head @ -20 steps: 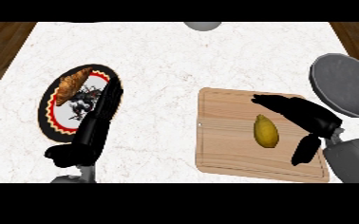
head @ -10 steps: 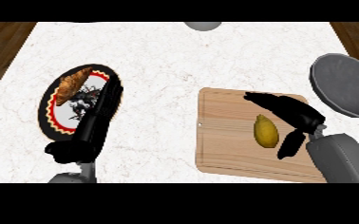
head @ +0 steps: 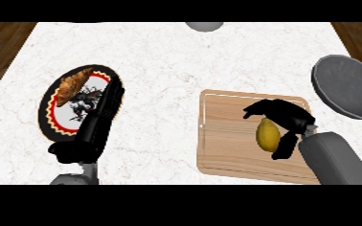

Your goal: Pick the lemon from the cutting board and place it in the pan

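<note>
I can read no text, label, brand, number or sign anywhere. The plate at the left of the frame carries a red and cream scalloped border and a dark figure at its middle, but no letters that I can make out. The board at the lower right shows only wood grain.
</note>
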